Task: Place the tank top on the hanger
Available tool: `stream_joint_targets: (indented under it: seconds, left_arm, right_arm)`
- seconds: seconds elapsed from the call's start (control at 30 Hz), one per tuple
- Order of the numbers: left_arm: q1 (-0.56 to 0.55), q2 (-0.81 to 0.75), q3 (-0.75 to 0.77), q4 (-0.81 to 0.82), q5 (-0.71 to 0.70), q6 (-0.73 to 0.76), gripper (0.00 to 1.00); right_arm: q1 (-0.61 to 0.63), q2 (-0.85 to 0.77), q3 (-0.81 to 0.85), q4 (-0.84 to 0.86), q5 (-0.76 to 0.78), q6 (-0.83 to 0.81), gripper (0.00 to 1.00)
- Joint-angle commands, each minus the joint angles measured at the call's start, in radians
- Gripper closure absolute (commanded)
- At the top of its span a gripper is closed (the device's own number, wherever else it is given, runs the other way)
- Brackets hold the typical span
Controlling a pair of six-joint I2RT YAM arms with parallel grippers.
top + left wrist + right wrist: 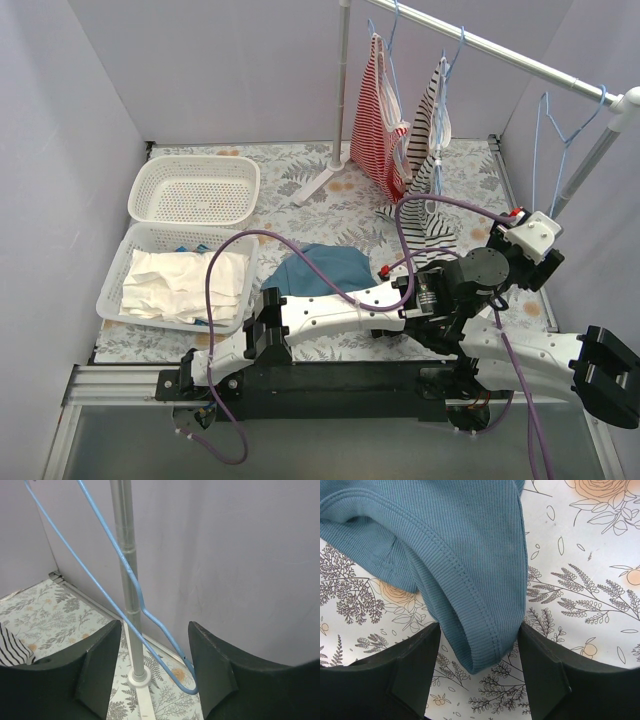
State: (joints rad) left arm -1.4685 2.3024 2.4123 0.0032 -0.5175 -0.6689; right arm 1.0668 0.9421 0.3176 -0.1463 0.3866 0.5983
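The teal tank top (320, 270) lies crumpled on the floral table in the middle. In the right wrist view its ribbed hem (460, 540) reaches down between my right gripper's (479, 642) open fingers, which stand on either side of the fabric fold just above the table. In the top view that gripper is hidden under the arms. The bare light-blue hanger (560, 140) hangs at the right end of the rail. My left gripper (155, 630) is open and empty, raised near the right rack leg (533, 235), with the hanger's wire (107, 531) just ahead between its fingers.
The rack's pole (127, 555) stands right behind the hanger. A red-striped top (378, 120) and a black-striped top (430, 130) hang on the rail (500, 50). An empty white basket (195, 190) and one with white cloths (175, 280) sit at the left. Walls enclose the table.
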Motion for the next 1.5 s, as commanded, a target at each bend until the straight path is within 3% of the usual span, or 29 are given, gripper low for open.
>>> stream_joint_targets:
  seconds: [0.0, 0.67, 1.17, 1.47]
  left_arm:
    - [-0.004, -0.017, 0.019, 0.023, -0.091, 0.051, 0.46]
    - [0.01, -0.043, -0.042, 0.009, -0.237, 0.14, 0.64]
    - [0.043, -0.098, -0.076, 0.023, -0.24, 0.144, 1.0]
    - [0.065, -0.144, -0.074, 0.046, -0.245, 0.137, 1.0]
  right_arm:
    - [-0.002, 0.004, -0.006, 0.014, -0.006, 0.009, 0.29]
    - [-0.002, 0.017, 0.009, 0.019, -0.017, 0.001, 0.29]
    - [-0.002, 0.02, 0.009, 0.019, -0.022, 0.0, 0.29]
    - [-0.002, 0.03, 0.02, 0.021, -0.02, -0.011, 0.29]
